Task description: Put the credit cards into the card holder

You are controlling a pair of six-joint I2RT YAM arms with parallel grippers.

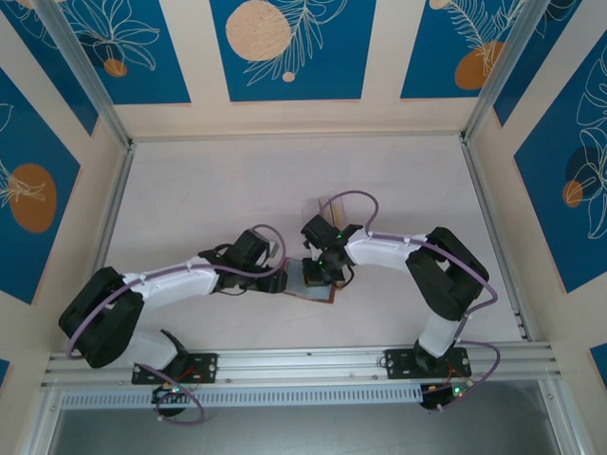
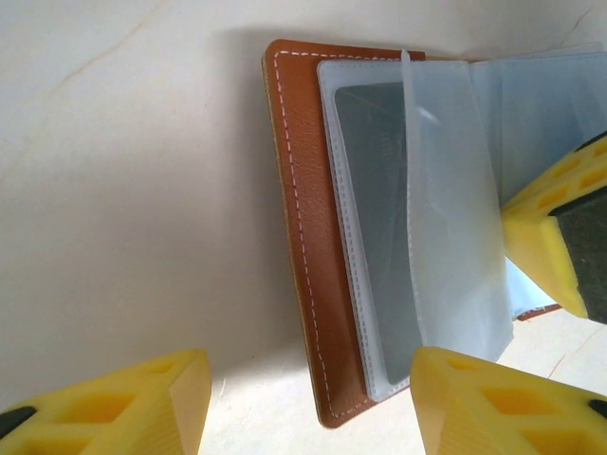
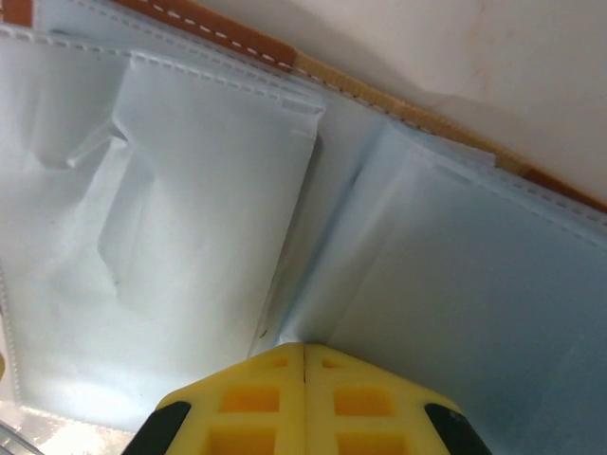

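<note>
We see the left arm (image 1: 180, 280) reach from its base at the near left edge across the surface (image 1: 209, 199) toward the middle. It lies low and long, with the wrist pointing right. The right arm (image 1: 389, 248) goes up from its base, bends at the elbow and comes back left, so both wrists meet in the middle.

The card holder (image 1: 320, 292) lies there, flat on the surface and open, just between the two wrists. In the left wrist view we see its brown leather cover (image 2: 299, 218) with white stitches and the pale see-through sleeves (image 2: 455, 209) on top. One grey card (image 2: 375, 218) sits inside a sleeve next to the brown edge. One sleeve page stands up a little from the others.

The left jaws are released and stand wide apart. Their yellow fingers (image 2: 123, 408) hang over the near end of the card holder and hold nothing.

The right jaws are clenched tight, with both yellow fingers (image 3: 256, 408) pressed together. Their tips touch the pale sleeves (image 3: 190, 237) near the fold in the middle of the card holder. We cannot tell if a thin sleeve is pinched between them.
</note>
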